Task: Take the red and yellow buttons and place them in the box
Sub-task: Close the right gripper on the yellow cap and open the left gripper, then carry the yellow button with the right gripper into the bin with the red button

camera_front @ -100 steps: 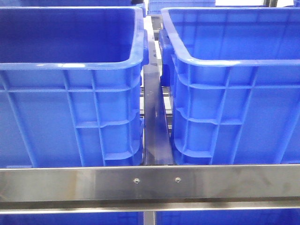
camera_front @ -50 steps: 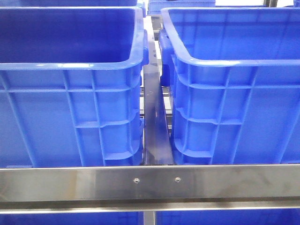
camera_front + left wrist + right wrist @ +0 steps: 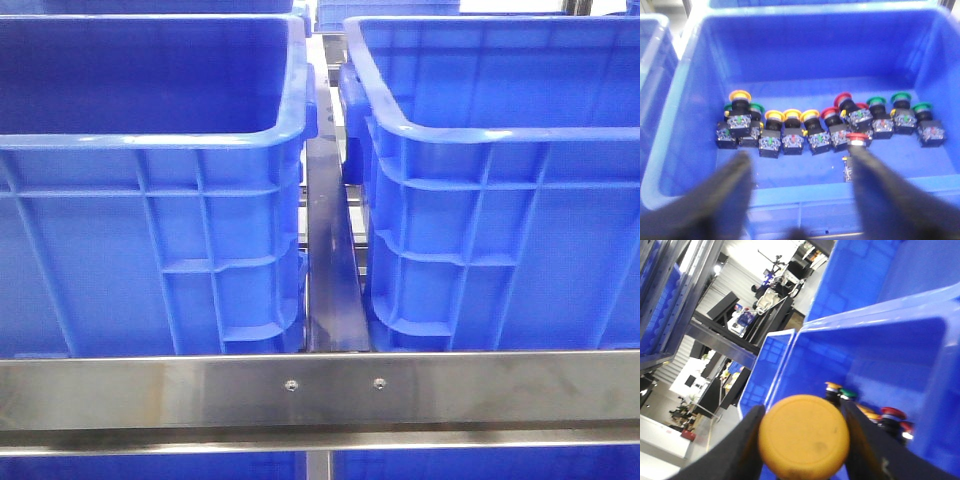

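Front view shows you two moulded blue plastic crates with ribbed walls and rolled rims: left crate, right crate. A dark flat strip runs between them; a brushed steel rail crosses nearest you.

Left gripper: dark blurred fingers spread wide apart, holding nothing, above a smooth blue bin. On its floor you have a row of push buttons with round caps on boxy black bodies: yellow buttons, red buttons, green buttons. One red-capped button lies nearer the fingers.

Right gripper: fingers clamped on a round matte yellow button, over a blue bin holding more buttons.
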{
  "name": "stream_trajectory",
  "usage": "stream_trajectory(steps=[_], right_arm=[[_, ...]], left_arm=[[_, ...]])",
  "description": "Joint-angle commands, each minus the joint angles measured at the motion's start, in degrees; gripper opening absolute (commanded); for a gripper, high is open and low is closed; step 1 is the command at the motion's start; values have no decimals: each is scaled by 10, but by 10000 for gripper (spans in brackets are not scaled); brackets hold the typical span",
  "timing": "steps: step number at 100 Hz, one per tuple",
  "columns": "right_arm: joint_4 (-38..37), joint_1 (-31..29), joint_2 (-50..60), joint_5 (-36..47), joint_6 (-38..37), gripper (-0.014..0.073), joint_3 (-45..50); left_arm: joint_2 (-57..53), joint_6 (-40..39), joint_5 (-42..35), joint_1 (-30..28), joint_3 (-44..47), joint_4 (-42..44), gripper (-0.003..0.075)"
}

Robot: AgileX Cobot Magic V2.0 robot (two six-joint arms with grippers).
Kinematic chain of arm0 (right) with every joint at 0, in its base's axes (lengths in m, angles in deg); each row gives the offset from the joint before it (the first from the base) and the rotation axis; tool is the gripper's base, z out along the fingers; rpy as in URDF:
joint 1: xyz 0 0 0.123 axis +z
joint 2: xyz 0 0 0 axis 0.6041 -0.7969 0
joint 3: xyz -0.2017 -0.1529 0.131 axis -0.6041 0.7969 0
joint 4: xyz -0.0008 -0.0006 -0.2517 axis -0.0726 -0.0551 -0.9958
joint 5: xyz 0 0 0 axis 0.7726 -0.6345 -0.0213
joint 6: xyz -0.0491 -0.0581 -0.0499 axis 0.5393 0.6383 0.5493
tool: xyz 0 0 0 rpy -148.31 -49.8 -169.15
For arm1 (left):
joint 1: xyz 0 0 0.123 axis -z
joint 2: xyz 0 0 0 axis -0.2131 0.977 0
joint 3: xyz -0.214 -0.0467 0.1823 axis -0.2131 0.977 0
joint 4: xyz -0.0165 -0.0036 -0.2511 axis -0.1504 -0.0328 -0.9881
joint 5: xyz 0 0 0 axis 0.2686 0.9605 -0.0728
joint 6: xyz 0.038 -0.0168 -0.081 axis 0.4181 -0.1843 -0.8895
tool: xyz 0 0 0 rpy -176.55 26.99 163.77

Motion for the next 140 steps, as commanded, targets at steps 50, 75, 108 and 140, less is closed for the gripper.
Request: stream_trajectory(steps=[50,75,108,140], right_arm=[[-23,-172,30,-18,-53,26,42],[-96,-218,30,52,-58,26,54],[-227,-242,24,103,-179,26,54],[-249,-244,-38,102,-214,26,53]], left_arm=[[-18,-6,-37,-2,-11,2,-19],[-18,-6,-37,-2,-11,2,-19],[-18,-6,-39,-2,-11,2,-19],[-18,-6,-41,-2,-11,2,-19]])
